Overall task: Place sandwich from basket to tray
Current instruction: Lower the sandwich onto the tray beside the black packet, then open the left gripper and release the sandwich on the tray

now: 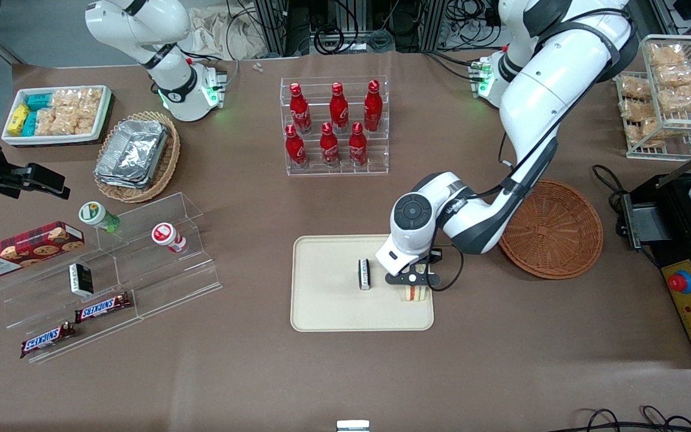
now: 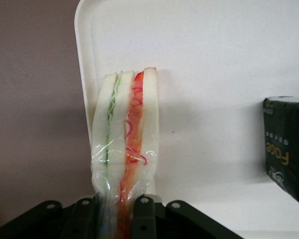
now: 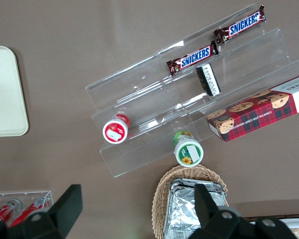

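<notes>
Brown cloth covers the table [image 1: 345,372], and on it, near the middle, lies the cream tray [image 1: 327,312] with the reddish wicker basket [image 1: 552,231] just beside its corner toward the working arm's end; the basket holds nothing that I can see. Your gripper [image 1: 412,282] hangs low over the tray, close to the edge that faces the basket, and its fingers [image 2: 143,216] are clamped on the sandwich [image 2: 125,134], pinching the wedge at one end through its clear wrap. In the wrist view the sandwich stands on its side, very near the tray's rim, with the bare cloth directly next to that rim. This is the first risk, I think: if you release here, the wedge can tip outward and come to rest on the rim or on the table, because it is tall and narrow in this pose. A second risk is the wrap, which may cling to the pads and drag the sandwich when you lift. The small black packet [image 1: 364,274] stands on the tray toward its middle, apart from the sandwich; shifting far inward could knock it over.
</notes>
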Available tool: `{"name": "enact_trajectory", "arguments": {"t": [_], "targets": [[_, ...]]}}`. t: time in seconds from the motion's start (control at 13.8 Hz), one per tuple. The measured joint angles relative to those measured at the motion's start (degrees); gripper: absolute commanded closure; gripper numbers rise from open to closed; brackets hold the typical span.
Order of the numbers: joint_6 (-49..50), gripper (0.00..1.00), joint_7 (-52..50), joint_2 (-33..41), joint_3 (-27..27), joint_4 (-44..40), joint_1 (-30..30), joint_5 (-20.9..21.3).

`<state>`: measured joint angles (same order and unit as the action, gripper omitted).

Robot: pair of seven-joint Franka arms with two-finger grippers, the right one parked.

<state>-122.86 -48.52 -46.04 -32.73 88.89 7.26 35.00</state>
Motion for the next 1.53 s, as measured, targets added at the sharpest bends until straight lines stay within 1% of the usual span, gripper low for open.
{"name": "enact_trajectory", "arguments": {"t": [0.22, 0.95, 1.09, 1.31, 1.38, 1.45, 1.53], "targets": [[-3.1, 0.00, -0.2, -0.4, 0.0, 0.0, -0.3, 0.0], [-6.3, 0.00, -4.3, -1.2, 0.0, -0.4, -0.6, 0.0], [-5.9, 0.00, -4.9, -0.8, -0.1, -0.8, -0.6, 0.1], [-1.3, 0.00, -5.0, 2.1, -0.5, -1.1, -0.6, 0.0], [0.0, 0.00, -5.2, 3.7, -0.7, -1.1, -0.6, -0.6], [1.6, 0.00, -4.8, 5.7, -0.9, -1.1, -0.6, -2.1], [3.9, 0.00, -3.1, 7.9, -1.1, -1.1, -0.6, -4.6]]}}
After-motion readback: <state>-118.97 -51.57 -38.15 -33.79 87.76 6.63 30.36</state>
